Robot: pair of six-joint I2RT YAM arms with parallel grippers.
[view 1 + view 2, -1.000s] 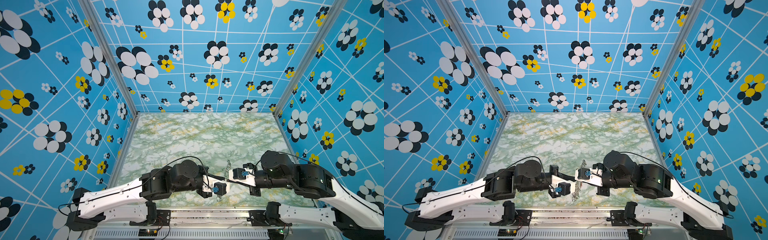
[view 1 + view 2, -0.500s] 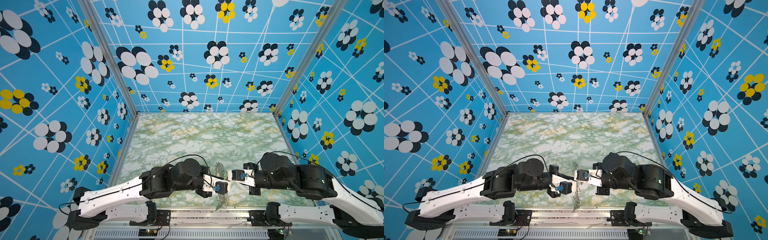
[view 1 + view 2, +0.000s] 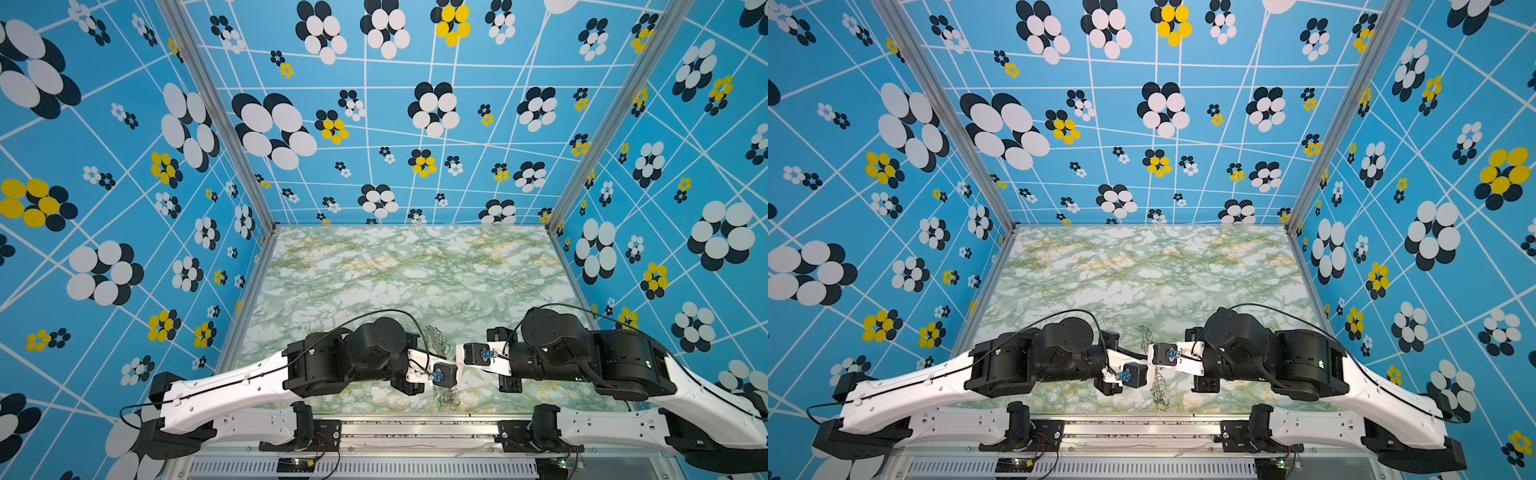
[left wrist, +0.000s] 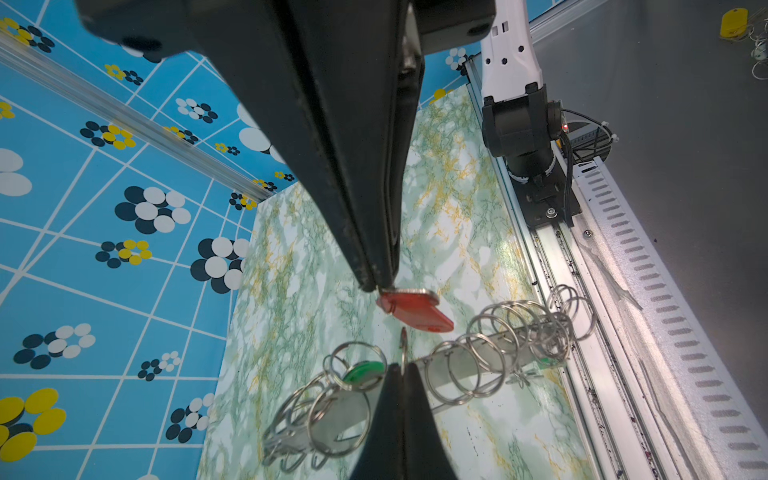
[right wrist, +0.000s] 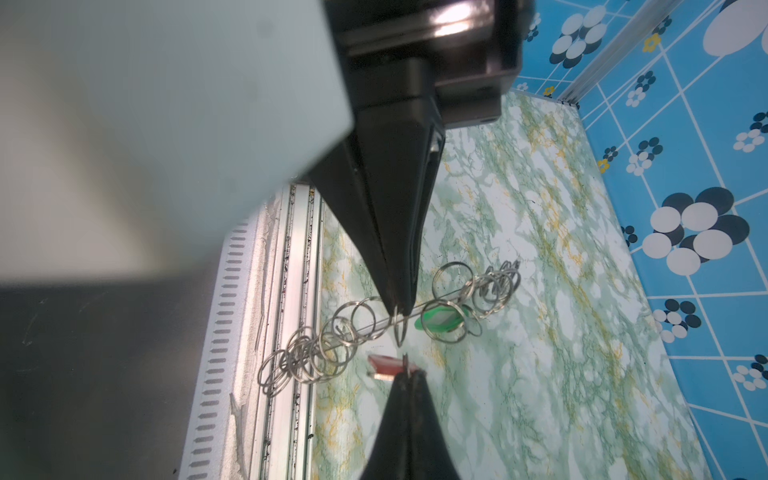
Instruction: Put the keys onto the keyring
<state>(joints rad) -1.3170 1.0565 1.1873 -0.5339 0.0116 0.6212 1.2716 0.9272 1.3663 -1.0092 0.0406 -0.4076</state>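
Table: open marble through to the back wall; work crowds the near rail; keyring: beside that rail, far end swung leftward since a second ago; red-tagged key: pinched in my closed right claw, just beside the keyring; my left claw: closed on one ring.

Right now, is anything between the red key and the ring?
Nothing visible. Just a bare gap lies between the red key in the right gripper and the ring pinched by the left gripper.
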